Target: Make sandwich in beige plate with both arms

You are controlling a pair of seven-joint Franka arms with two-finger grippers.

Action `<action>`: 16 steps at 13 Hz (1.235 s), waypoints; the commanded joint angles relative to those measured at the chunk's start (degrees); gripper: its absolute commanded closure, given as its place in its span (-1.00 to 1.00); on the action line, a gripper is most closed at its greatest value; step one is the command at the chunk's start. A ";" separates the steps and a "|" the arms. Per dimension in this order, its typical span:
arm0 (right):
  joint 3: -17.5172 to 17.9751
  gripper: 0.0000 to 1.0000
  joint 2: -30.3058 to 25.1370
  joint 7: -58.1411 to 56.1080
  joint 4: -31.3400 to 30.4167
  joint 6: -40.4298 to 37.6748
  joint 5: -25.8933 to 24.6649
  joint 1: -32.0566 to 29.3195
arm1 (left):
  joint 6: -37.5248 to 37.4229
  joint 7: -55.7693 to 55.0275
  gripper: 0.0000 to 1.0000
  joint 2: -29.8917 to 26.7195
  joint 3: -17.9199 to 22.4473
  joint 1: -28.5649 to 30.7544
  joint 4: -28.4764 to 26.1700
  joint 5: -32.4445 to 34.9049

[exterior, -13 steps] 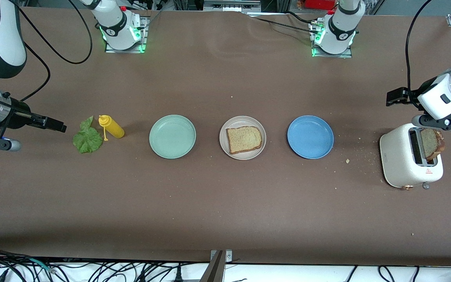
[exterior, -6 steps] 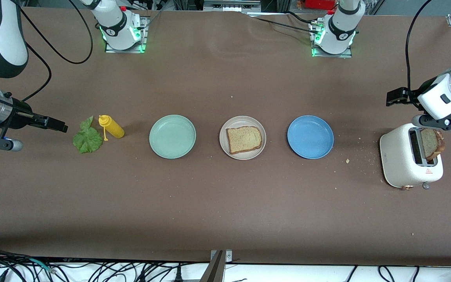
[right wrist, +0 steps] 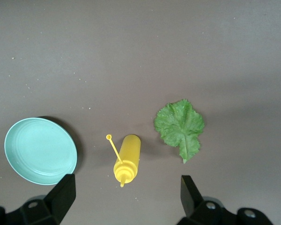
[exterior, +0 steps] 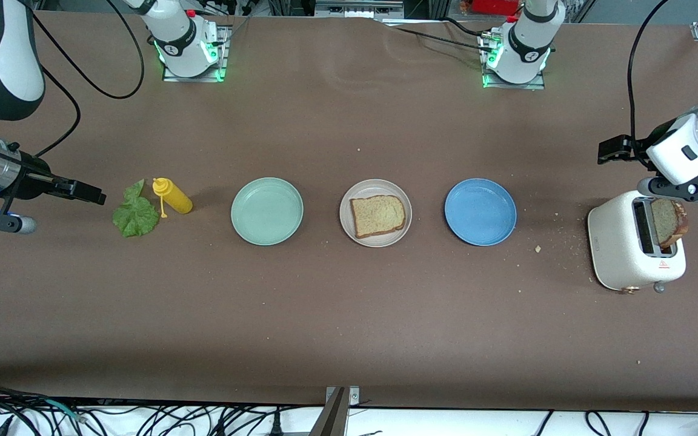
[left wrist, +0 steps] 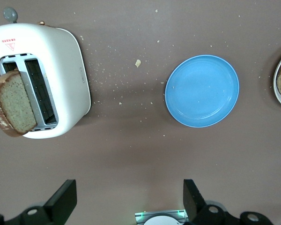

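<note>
The beige plate [exterior: 379, 241] sits mid-table between two other plates, with one slice of toast [exterior: 377, 215] lying flat in it. A second slice [exterior: 669, 221] [left wrist: 13, 108] sticks up out of the white toaster [exterior: 618, 242] [left wrist: 61, 61] at the left arm's end. A green lettuce leaf [exterior: 136, 213] [right wrist: 180, 127] lies on the table at the right arm's end. My left gripper [exterior: 608, 151] [left wrist: 129, 197] hangs open and empty over bare table beside the toaster. My right gripper [exterior: 91, 195] [right wrist: 126, 192] is open and empty over the table beside the leaf.
A yellow squeeze bottle [exterior: 172, 195] [right wrist: 126, 157] lies on its side beside the leaf. A mint-green plate [exterior: 267, 211] [right wrist: 40, 150] and a blue plate [exterior: 480, 212] [left wrist: 202, 90] flank the beige one, both empty. Crumbs [exterior: 538, 248] are scattered near the toaster.
My right gripper has crept slightly toward the lettuce leaf. The left arm and everything on the table are unchanged.
</note>
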 commanded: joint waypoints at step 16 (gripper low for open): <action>0.58 -0.99 -1.05 0.34 -0.95 0.00 0.21 -0.50 | -1.75 0.86 -1.00 -0.08 -0.03 0.12 1.81 -1.25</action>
